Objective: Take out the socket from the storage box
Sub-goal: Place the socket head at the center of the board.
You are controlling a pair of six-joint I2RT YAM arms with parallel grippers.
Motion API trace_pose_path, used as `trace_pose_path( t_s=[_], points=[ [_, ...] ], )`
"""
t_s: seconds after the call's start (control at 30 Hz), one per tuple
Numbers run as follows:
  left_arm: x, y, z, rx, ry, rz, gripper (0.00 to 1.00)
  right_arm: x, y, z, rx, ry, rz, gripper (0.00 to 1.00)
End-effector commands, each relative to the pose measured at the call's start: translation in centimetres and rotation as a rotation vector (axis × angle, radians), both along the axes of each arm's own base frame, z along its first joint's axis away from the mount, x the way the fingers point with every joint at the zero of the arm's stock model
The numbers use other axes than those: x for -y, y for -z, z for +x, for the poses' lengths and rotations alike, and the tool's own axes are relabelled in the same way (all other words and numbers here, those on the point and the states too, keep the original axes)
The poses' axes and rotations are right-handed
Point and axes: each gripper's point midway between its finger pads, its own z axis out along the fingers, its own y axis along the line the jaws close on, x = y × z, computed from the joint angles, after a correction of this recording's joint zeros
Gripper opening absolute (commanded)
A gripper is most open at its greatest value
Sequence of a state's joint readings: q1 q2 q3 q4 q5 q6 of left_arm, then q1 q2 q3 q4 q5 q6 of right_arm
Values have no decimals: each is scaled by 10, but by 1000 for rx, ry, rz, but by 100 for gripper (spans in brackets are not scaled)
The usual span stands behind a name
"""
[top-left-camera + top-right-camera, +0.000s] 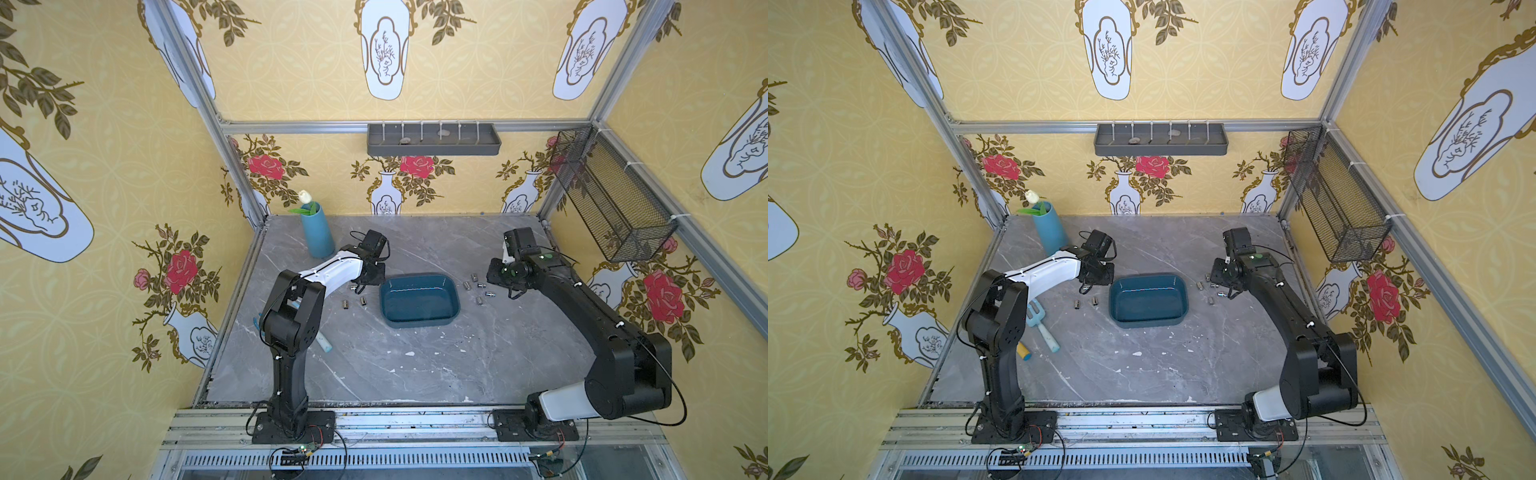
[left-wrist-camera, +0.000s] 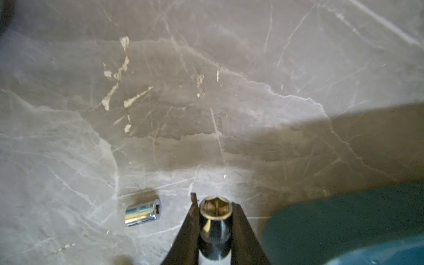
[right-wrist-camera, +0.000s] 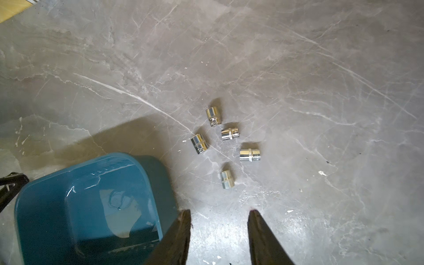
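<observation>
The storage box [image 1: 419, 300] stands near the middle of the grey marble table [image 1: 415, 365], and in both top views its inside looks empty. The left gripper [image 2: 215, 206] is just beside the box on the left arm's side, and its jaws are closed on a chrome socket [image 2: 215, 220] (the six-sided opening of it looks toward the wrist camera), held over the table and not over the box. One more loose socket [image 2: 142, 212] lies on its side on the marble near this gripper; in a top view I count two sockets on the table there [image 1: 354, 302], apart from each other. On the other side of the box the right gripper [image 3: 219, 215] hovers with its jaws parted at a middle width and nothing between them, the tips well off to the right of the box. In front of it five sockets [image 3: 226, 143] lie in a small loose group on the table, none touching the box. Farther away a blue vase [image 1: 317, 230] with a white flower stands at the back, and a light blue toy fork [image 1: 1040, 322] lies behind the left arm
</observation>
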State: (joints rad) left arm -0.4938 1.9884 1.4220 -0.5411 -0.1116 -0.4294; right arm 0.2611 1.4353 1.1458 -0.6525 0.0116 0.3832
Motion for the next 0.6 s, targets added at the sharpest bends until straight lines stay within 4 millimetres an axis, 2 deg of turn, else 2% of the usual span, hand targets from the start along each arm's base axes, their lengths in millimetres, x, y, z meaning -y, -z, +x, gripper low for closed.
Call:
trace_pose_path(
  t_s=[0.0, 0.1, 0.23, 0.33, 0.43, 0.57],
  points=[
    [-2, 12, -1, -10, -22, 0, 25, 12, -6, 8, 59, 34, -50, 50],
    [-6, 22, -5, -32, -28, 25, 25, 17, -7, 8, 70, 48, -67, 51],
    [-12, 32, -11, -53, -30, 44, 26, 21, -11, 9, 87, 59, -79, 58],
    [-13, 36, -15, -61, -24, 51, 30, 21, -12, 9, 90, 55, -82, 58],
    [-14, 32, -15, -51, -17, 49, 41, 21, -13, 10, 93, 55, -84, 58],
    [-13, 14, -13, -16, -3, 43, 59, 23, -15, 11, 111, 65, -90, 65]
  ],
)
